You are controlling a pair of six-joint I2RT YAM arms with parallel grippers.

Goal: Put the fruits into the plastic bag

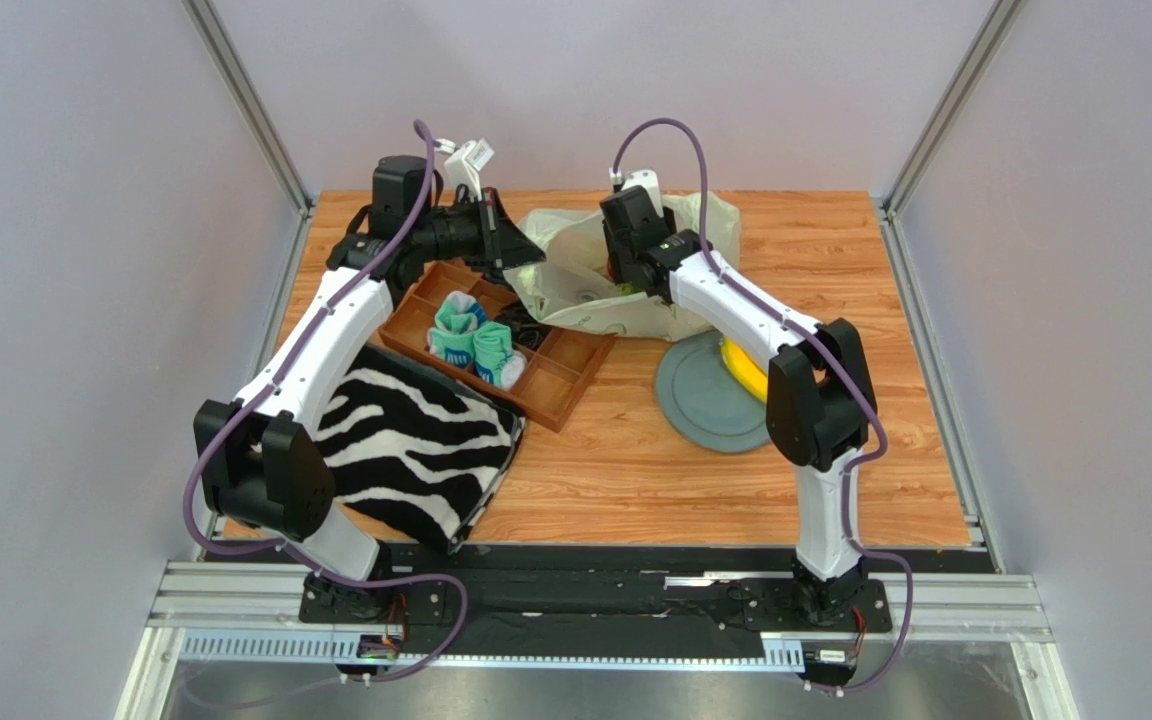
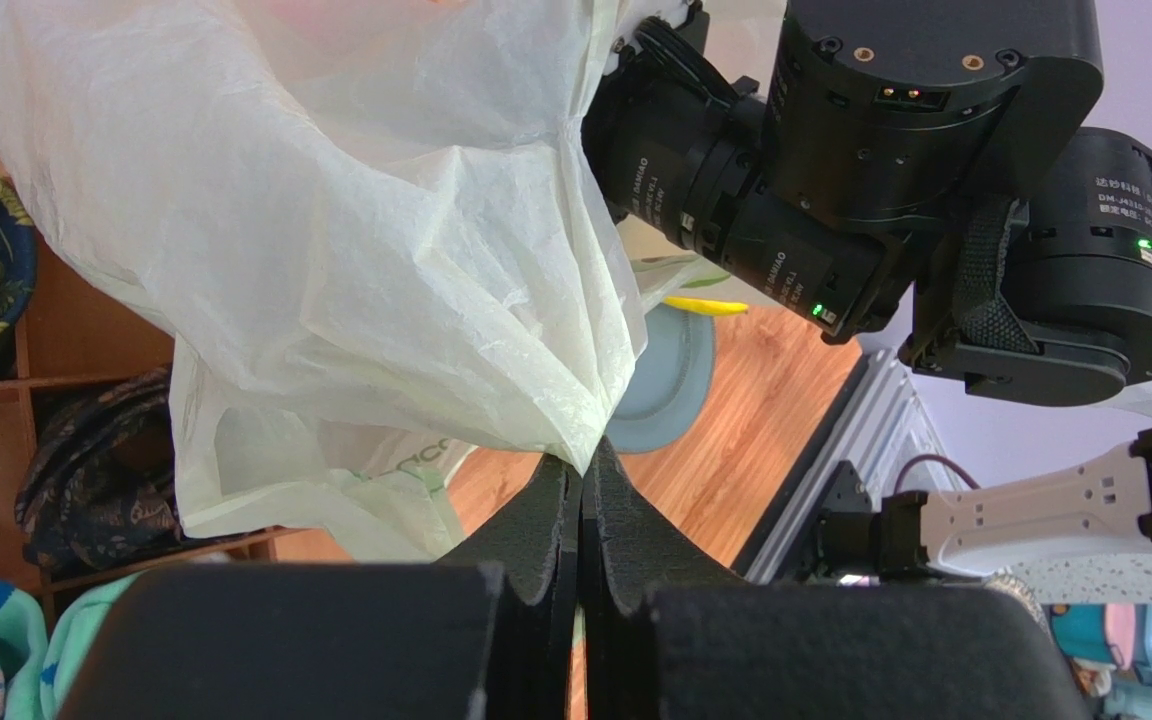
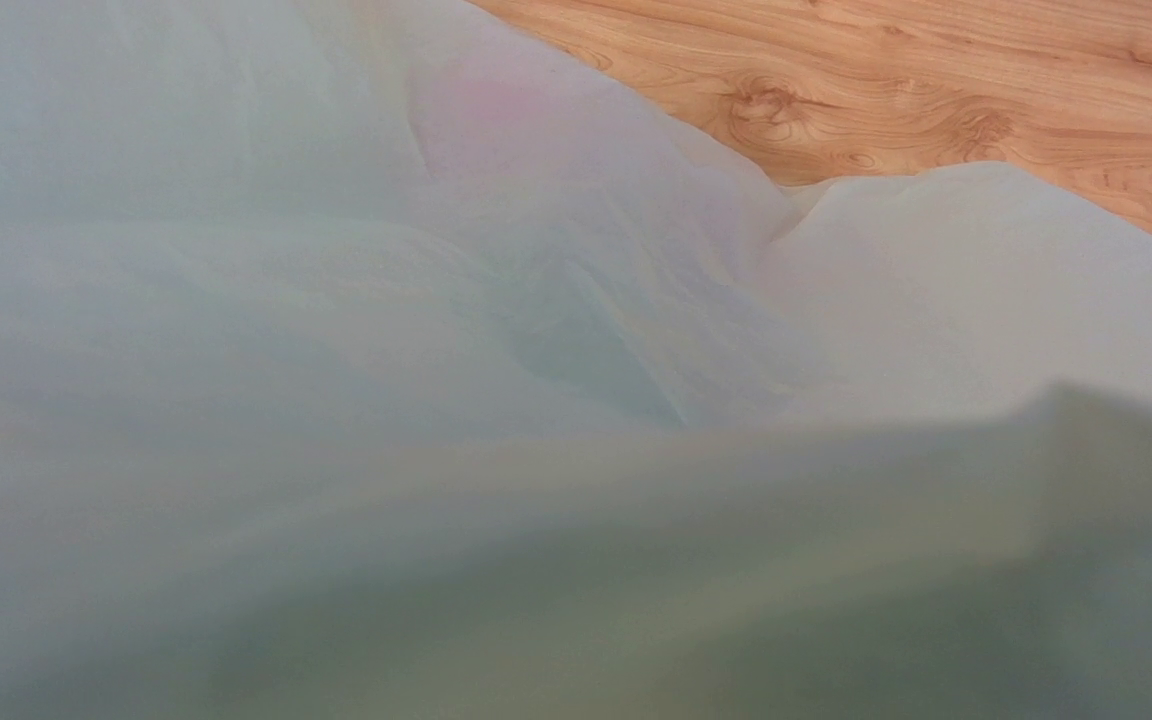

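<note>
Left wrist: left gripper [image 2: 582,503] clamped tight on plastic bag [image 2: 372,240]; right gripper [image 1: 632,270] inside bag, opening hidden.

Tips of right gripper [image 1: 632,273] are concealed by plastic bag [image 1: 575,240]; wrist view is blurred; banana [image 1: 742,371] at bag's 4 o'clock is half occluded.

Bag [image 2: 357,255]: we see pale, see-through cream, with a faint pink tint showing through.
Cloth [image 1: 402,443]: black and white zebra stripes.
Socks [image 1: 474,342]: we make out teal and white.
Tray [image 1: 560,383]: warm brown wood.
Plate [image 1: 695,405]: we read it as plain grey.
Banana [image 1: 740,368]: bright yellow.
Table [image 1: 838,255]: orange-brown wood grain.
Arms [image 1: 732,308]: white shells, black joints.
</note>
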